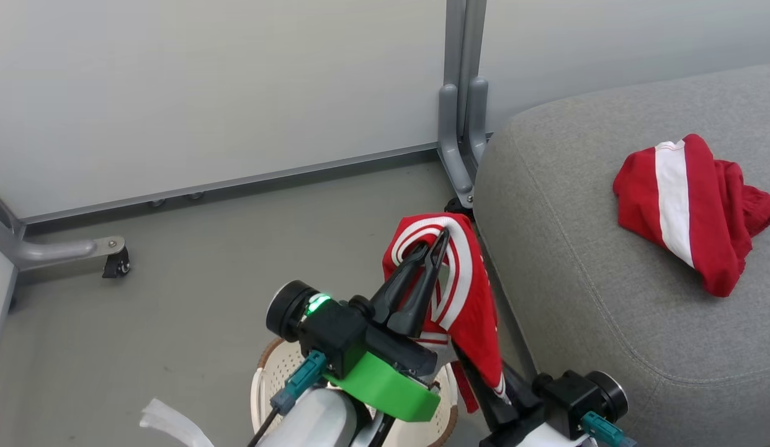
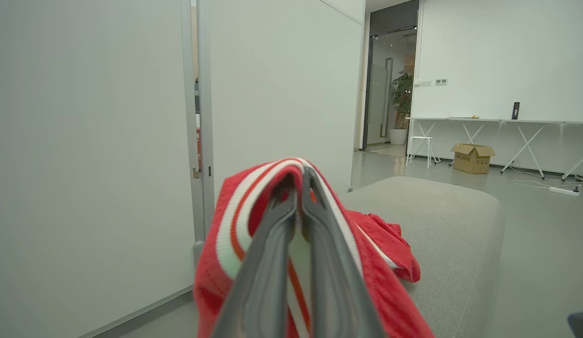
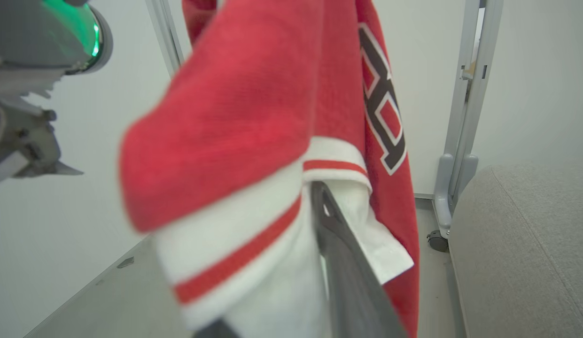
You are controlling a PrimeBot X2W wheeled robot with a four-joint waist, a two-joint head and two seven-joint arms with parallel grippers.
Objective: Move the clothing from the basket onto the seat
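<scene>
A red garment with white stripes hangs above the basket, whose cream perforated wall and brown rim show at the bottom edge. My left gripper is shut on the garment's striped trim, fingers pointing up. My right gripper reaches under the hanging cloth from the lower right. In the right wrist view one finger shows and the cloth with dark lettering hides the other. A second red and white garment lies crumpled on the grey seat.
Pale partition panels stand behind, with a grey post beside the seat's corner and a castor foot at the left. A white strip lies by the basket. A cardboard box and trestle tables stand far off.
</scene>
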